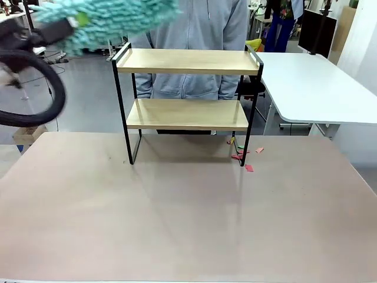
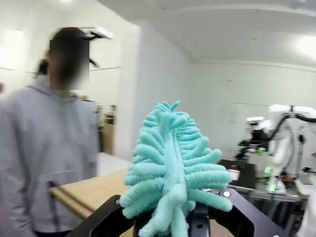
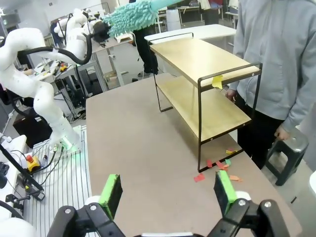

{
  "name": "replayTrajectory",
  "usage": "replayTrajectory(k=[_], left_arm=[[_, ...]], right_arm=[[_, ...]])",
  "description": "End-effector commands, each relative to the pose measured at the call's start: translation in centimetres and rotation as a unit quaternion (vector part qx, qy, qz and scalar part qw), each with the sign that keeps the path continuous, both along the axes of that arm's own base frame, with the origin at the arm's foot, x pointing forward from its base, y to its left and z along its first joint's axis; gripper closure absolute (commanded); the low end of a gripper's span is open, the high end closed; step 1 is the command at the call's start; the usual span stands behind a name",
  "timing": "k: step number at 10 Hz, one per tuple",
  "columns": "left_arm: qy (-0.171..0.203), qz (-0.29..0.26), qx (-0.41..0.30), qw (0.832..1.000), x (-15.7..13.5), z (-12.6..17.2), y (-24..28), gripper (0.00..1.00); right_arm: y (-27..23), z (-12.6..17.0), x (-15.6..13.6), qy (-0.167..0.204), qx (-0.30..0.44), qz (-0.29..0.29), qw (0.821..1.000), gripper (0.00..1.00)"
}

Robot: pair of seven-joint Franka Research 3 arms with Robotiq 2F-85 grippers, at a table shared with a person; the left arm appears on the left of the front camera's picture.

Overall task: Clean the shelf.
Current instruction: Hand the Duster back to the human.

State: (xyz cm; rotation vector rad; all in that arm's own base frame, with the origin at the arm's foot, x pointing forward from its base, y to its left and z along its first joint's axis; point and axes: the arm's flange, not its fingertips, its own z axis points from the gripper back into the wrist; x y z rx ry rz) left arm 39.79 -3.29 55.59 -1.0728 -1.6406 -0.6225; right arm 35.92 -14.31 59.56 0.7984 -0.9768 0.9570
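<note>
The shelf [image 1: 187,100] stands on the far half of the matte beige table [image 1: 177,218], slightly left of centre: two smooth, pale wooden boards set in a thin black metal frame, with raised rails at the short sides of the top board. A small yellow scrap [image 3: 217,81] clings to the frame on the right side of the top board. Beside the rack's right near foot lie loose scraps of red, pink and green paper [image 1: 243,154]. High at the far left, above the rack's left end, the left gripper [image 2: 197,217] is clamped on the base of a teal duster [image 1: 106,20], a fluffy head of thick chenille fingers that fans out from a central spine. The right gripper [image 3: 168,192] hovers over the near right side of the table, its green-padded fingers [image 3: 111,194] spread wide with nothing between them. A person in a grey zip hoodie [image 1: 194,35] stands behind the rack.
</note>
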Motion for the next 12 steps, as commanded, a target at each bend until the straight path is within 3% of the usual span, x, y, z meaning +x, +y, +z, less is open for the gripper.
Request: replayTrajectory(k=[1,4,6,9,12], left_arm=[[0.016,0.131,0.011,0.991,-2.6,0.2,3.1,0.83],[0.044,0.289,0.010,0.956,-5.1,-1.9,9.1,0.83],[0.052,0.360,0.036,0.931,-6.0,-3.0,10.3,0.83],[0.062,0.400,0.072,0.911,-5.3,-5.3,9.0,0.83],[0.078,0.421,0.105,0.898,-4.1,-10.2,6.0,0.83]], right_arm=[[0.0,0.2,-0.1,-0.007,0.002,0.005,1.000,0.00],[0.0,0.2,-0.1,-0.007,0.002,0.005,1.000,0.00],[0.0,0.2,-0.1,-0.007,0.002,0.005,1.000,0.00],[0.0,0.2,-0.1,-0.007,0.002,0.005,1.000,0.00],[0.0,0.2,-0.1,-0.007,0.002,0.005,1.000,0.00]])
